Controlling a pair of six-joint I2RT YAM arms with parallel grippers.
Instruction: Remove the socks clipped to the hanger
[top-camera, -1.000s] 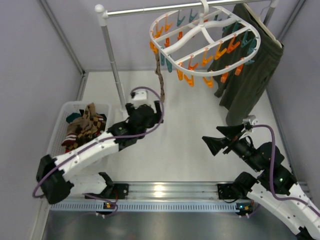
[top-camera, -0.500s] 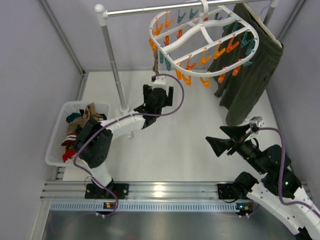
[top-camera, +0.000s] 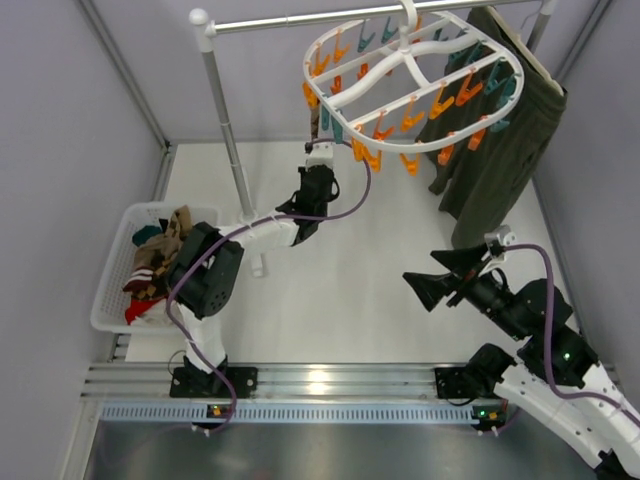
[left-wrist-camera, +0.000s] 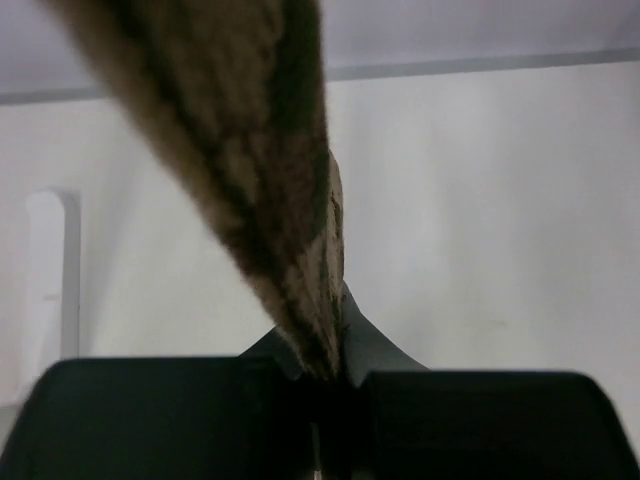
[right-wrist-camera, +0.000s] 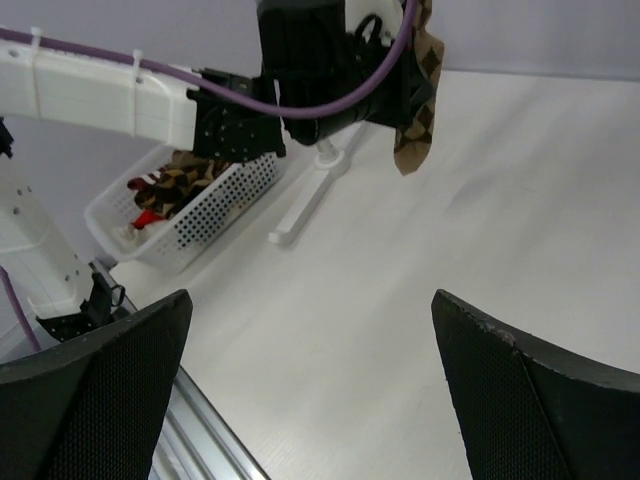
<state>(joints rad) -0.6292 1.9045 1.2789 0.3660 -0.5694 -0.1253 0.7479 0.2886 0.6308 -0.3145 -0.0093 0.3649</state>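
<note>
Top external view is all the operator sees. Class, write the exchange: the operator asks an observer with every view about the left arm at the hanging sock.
Operator: Is anything gripped?
Observer: Yes. The left wrist view shows the left gripper shut, with the sock pinched between its fingers.
Operator: Does any fabric hang below the grip?
Observer: Yes. The right wrist view shows the sock's diamond-patterned end dangling under that gripper, clear of the table.

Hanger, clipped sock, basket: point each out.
hanger (top-camera: 403, 42), top external view, central hub under the hook.
sock (left-wrist-camera: 265, 180), left wrist view, middle of the hanging length.
basket (right-wrist-camera: 220, 203), right wrist view, perforated side wall.
</note>
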